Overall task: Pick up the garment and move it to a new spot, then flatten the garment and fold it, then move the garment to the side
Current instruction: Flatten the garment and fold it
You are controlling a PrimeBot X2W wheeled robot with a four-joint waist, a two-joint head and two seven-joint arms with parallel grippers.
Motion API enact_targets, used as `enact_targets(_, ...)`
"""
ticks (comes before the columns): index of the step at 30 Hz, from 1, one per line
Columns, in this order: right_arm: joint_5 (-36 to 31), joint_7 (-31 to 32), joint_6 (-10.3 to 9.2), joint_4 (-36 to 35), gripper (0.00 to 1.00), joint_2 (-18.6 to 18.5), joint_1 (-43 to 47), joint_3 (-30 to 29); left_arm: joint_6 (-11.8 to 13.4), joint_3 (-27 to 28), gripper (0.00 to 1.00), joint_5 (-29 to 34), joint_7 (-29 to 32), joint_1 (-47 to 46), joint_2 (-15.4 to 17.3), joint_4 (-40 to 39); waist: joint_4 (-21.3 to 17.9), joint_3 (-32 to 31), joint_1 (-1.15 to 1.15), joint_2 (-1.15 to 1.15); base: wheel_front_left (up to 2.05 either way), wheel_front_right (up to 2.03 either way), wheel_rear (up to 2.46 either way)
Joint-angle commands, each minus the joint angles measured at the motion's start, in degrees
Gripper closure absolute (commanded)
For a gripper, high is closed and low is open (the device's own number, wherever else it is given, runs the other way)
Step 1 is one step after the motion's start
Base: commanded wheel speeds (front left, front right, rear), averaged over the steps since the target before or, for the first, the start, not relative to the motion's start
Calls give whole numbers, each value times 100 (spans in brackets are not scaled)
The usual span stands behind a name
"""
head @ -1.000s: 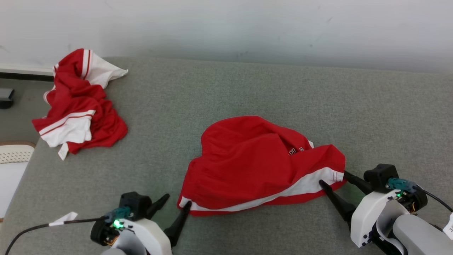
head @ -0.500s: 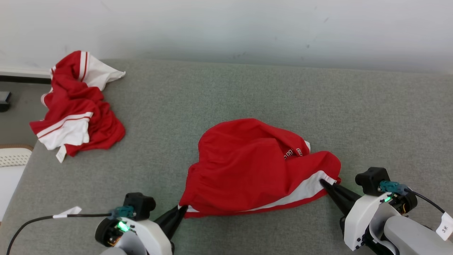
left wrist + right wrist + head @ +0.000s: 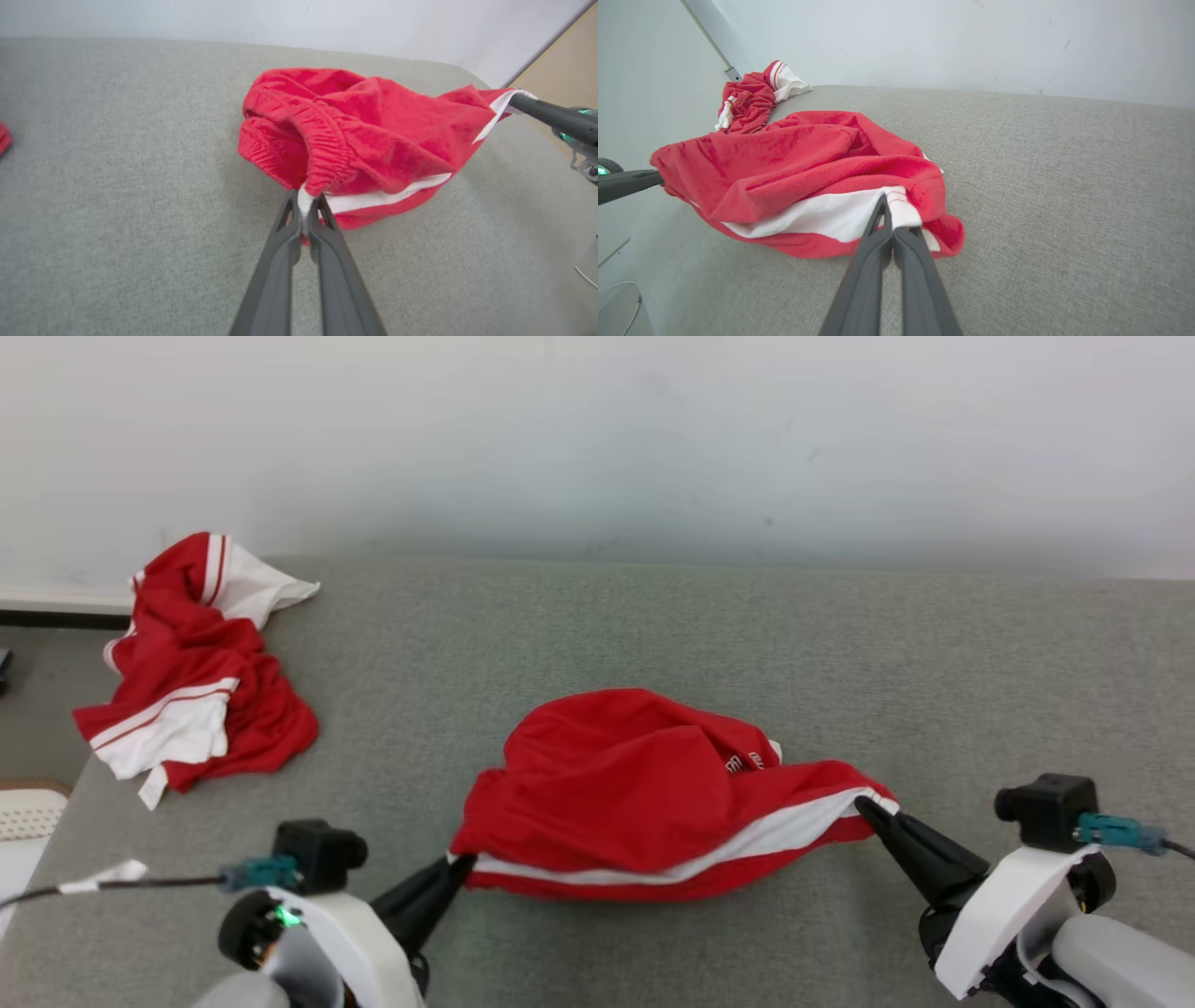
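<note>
The garment (image 3: 635, 784) is a pair of red shorts with a white side stripe, bunched in the middle of the grey padded surface (image 3: 653, 635). My left gripper (image 3: 459, 866) is shut on its near left corner, pinching the white stripe end by the waistband (image 3: 306, 205). My right gripper (image 3: 866, 805) is shut on the right corner, clamping the white hem (image 3: 896, 205). The near edge is raised between both grips, while the rest of the garment (image 3: 794, 158) sags onto the surface.
A second crumpled red and white garment (image 3: 187, 672) lies at the far left edge of the surface. A pale wall (image 3: 597, 439) runs along the back. A white basket (image 3: 23, 812) stands off the left edge, lower down.
Both grippers have gone from open to shut on the garment's near corners and lifted its front edge. The head camera has shifted, so the whole scene sits lower in the picture.
</note>
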Motion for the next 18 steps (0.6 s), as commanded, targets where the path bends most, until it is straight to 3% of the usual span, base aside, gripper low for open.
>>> enact_targets(1, 203, -6, -11, -270, 100, -202, 55, -9, -14, 100, 100, -154, 90, -31, 177, -200, -94, -59, 0, 0, 0, 0, 0)
enact_targets(5, 637, -32, -11, -906, 100, -558, -65, -133, 15, 331, 100, -384, 401, -294, 468, -585, -244, -54, 0, 0, 0, 0, 0)
enact_targets(10, 901, -91, -11, -1274, 100, -807, -454, -384, 7, 561, 100, -744, 868, -936, 563, -746, -448, 160, 0, 0, 0, 0, 0)
enact_targets(18, 1137, -43, -11, -1001, 100, -918, -1661, -820, -9, 781, 100, -1396, 1669, -2726, 288, 54, -722, 796, 0, 0, 0, 0, 0)
